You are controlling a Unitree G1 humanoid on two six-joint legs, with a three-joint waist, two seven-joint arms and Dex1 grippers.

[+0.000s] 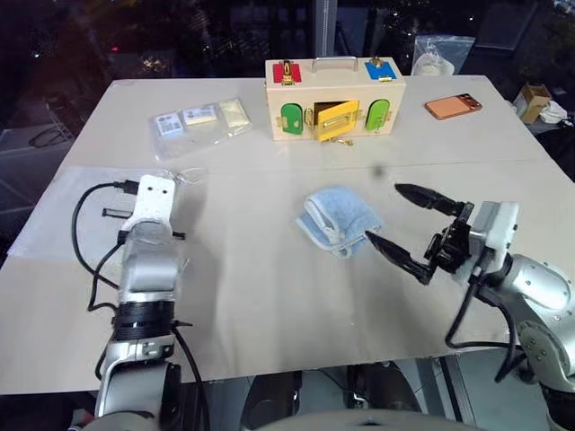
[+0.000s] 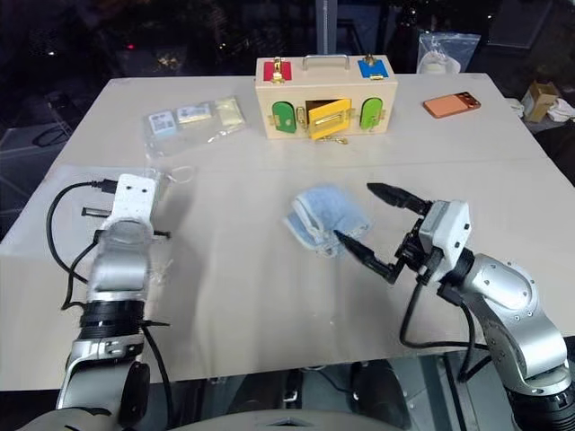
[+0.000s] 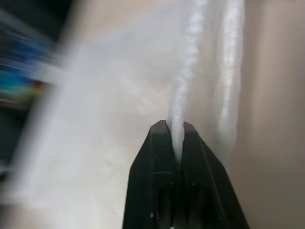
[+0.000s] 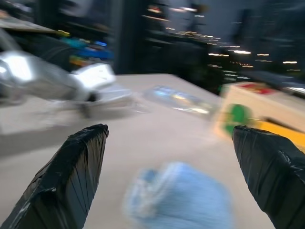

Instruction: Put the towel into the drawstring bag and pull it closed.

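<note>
Beige table point(image 1: 269, 296) against a dark background; we log positions from the head views.

Centre of table: the towel point(image 1: 340, 220), light blue and folded into a thick wad, lies flat and unheld.

Left side: the drawstring bag point(image 2: 171, 184), sheer and hard to make out, lies on the table around the end of the left arm. We see part of its edge just beyond the wrist camera housing. In the left wrist view the left gripper point(image 3: 175, 131) has its 2 black fingers point(image 3: 157, 143) pressed together on a white cord point(image 3: 188, 71) of the bag; a 2nd strand runs beside it, outside the grip. We cannot tell how much of the bag is lifted off the surface.

Right side: the right gripper point(image 1: 395, 215) hovers just right of the towel with its fingers spread wide and nothing between them. 1 fingertip points at the towel's near right edge, the other sits farther back; neither clearly touches it.

Far side: a wooden latch box point(image 1: 334, 97) with coloured doors, its yellow door ajar. Left of it, a clear plastic bag point(image 1: 199, 121) with small card packets. Right of it, an orange phone point(image 1: 453, 106) and, at the far edge, another clear bag point(image 1: 440, 54).
</note>
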